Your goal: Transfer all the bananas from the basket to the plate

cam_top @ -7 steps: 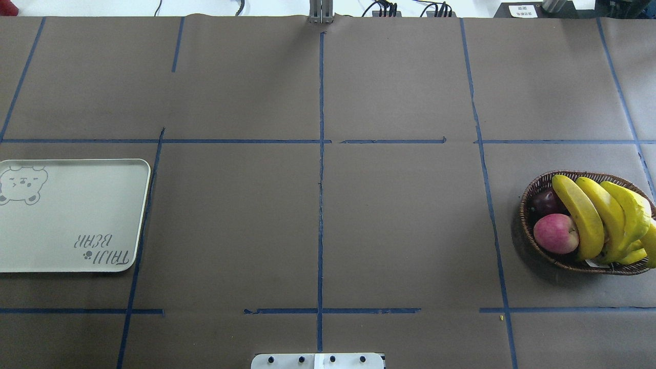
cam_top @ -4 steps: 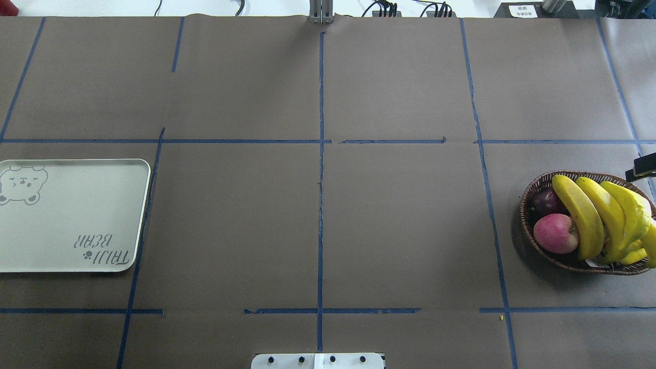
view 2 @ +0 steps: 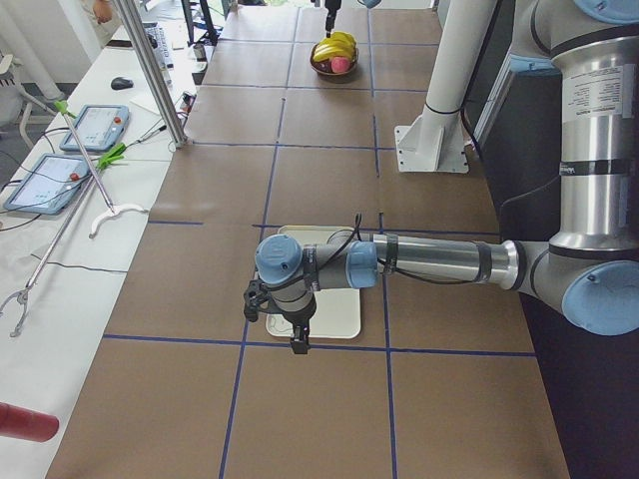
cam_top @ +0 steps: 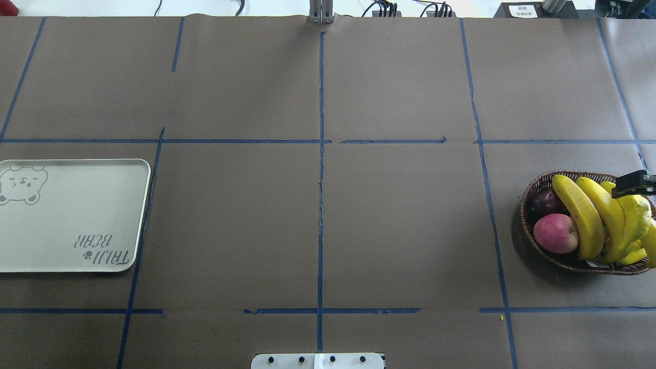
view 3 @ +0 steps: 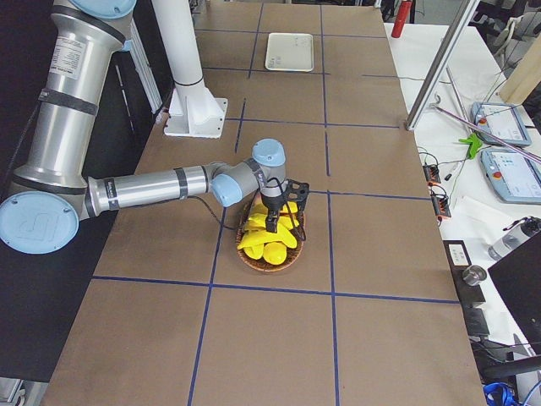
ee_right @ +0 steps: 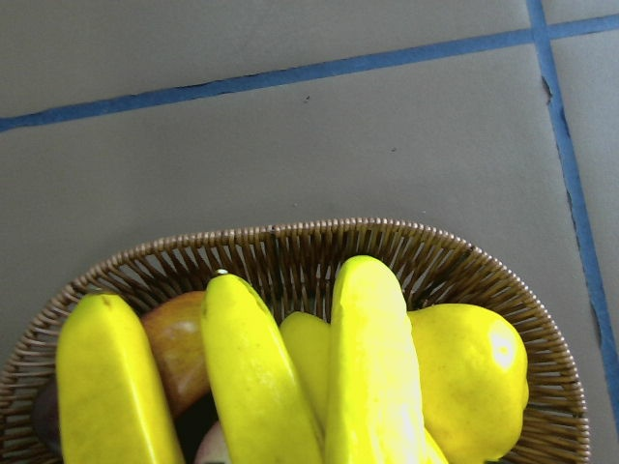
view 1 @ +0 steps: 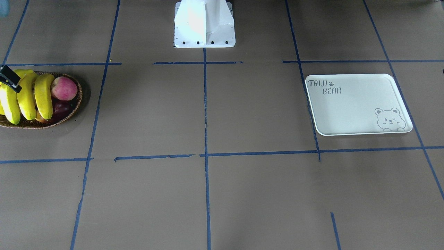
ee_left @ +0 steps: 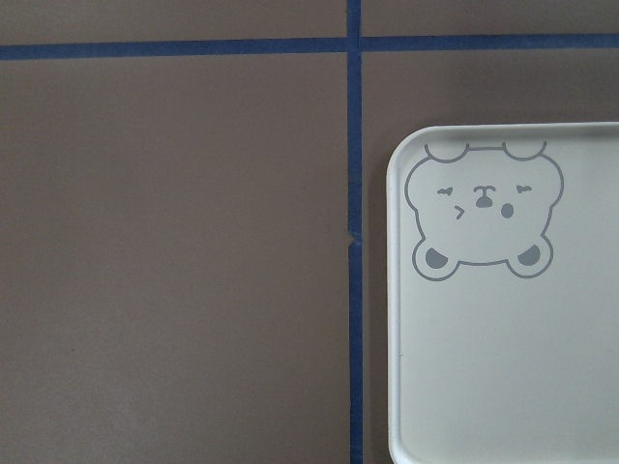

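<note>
Several long yellow bananas [cam_top: 584,215] lie in the brown wicker basket [cam_top: 527,205] at the table's right edge; they also show in the right wrist view [ee_right: 242,377] and the front view [view 1: 26,95]. My right gripper [cam_top: 633,184] hangs over the basket's far right side, just above the bananas; only a black tip shows, so I cannot tell whether it is open. The off-white plate [cam_top: 72,215] with the bear print lies bare at the left. My left gripper [view 2: 297,334] hovers over the plate's outer end; I cannot tell its state.
A red apple [cam_top: 556,233], a dark purple fruit [cam_top: 544,201] and a plumper yellow-green fruit [ee_right: 474,367] share the basket. The robot's white base [view 1: 204,24] stands at the middle of the near edge. Blue tape lines cross the brown table.
My right gripper's black tip has come into the overhead view from the right edge and moved left over the basket's far right rim. The fruit and the plate have not moved.
</note>
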`<state>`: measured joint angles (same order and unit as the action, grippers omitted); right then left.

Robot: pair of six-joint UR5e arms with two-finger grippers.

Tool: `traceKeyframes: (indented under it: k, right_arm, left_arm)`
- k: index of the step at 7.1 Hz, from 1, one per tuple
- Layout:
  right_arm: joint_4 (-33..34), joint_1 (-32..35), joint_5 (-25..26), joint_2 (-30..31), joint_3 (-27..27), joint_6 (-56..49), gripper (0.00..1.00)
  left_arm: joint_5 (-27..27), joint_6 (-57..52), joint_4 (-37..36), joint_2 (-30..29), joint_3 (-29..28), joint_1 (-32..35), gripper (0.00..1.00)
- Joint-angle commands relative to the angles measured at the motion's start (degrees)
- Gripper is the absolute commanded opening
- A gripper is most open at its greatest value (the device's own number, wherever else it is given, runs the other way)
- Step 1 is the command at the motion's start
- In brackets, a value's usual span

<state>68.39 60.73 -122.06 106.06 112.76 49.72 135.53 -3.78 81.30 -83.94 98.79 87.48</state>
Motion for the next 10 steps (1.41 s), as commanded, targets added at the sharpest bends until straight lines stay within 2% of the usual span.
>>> traceKeyframes:
  k: [1, 2, 5, 7, 8, 10]
  right_arm:
    - [-0.1, -1.2, 1.8, 1.4, -0.5, -0.1, 0.91]
    - [-0.1, -1.4, 1.7, 1.8, -0.5, 0.0, 0.87]
    - [-0.1, -2.1, 0.9, 2.0, -0.3, 0.2, 0.53]
    - [-0.2, -2.3, 0.9, 2.0, -0.2, 0.2, 0.07]
    - [-0.2, -2.3, 0.9, 2.0, -0.2, 0.1, 0.00]
    - [-0.1, -1.8, 0.8, 2.8, 3.1, -0.7, 0.00]
  left_arm:
    - [0.0, 0.0, 0.0, 0.0, 0.1, 0.1, 1.00]
    - [0.0, 0.0, -0.1, 0.0, 0.1, 0.1, 1.00]
    - [0.0, 0.0, -0.2, 0.0, 0.1, 0.1, 1.00]
    - [0.0, 0.0, -0.3, 0.0, 0.1, 0.0, 1.00]
    - [0.0, 0.0, -0.3, 0.0, 0.1, 0.0, 1.00]
    - [0.0, 0.0, 0.0, -0.1, 0.6, 0.0, 1.00]
